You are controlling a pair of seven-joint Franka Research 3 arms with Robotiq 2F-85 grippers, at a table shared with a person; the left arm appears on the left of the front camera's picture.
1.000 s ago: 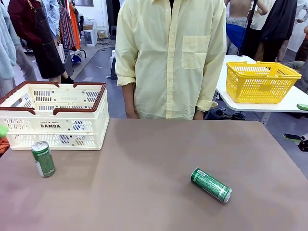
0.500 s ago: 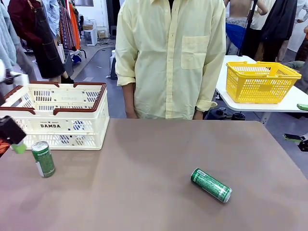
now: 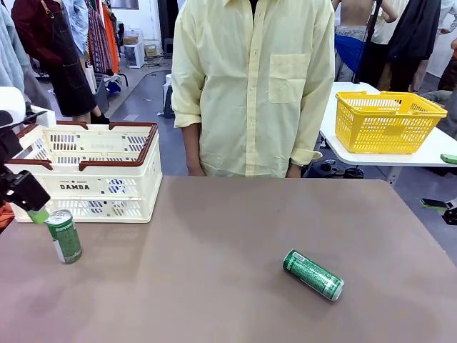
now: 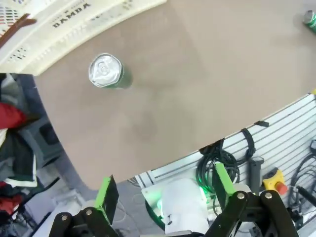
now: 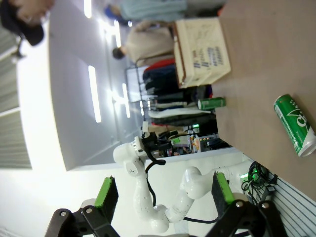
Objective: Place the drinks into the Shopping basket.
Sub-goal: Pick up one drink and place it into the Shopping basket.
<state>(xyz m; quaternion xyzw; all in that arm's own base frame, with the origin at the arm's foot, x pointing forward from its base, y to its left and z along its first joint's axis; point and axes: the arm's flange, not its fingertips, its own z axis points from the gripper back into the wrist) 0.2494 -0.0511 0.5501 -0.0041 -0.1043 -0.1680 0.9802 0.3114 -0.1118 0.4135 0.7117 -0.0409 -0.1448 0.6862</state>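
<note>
The front view looks from the near edge of the table (image 3: pixel 228 236) straight across to the person (image 3: pixel 250 86) at the far side. The left wrist view hangs close above the near left corner, facing down on the standing can (image 4: pixel 105 70) and the basket (image 4: pixel 74 19). The right wrist view, rolled sideways, faces left from farther off, sharing both and the lying can (image 5: pixel 295 124).

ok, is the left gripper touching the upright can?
Apart. The left wrist view shows the left gripper hanging open, with a stretch of bare table between it and the upright can.
</note>
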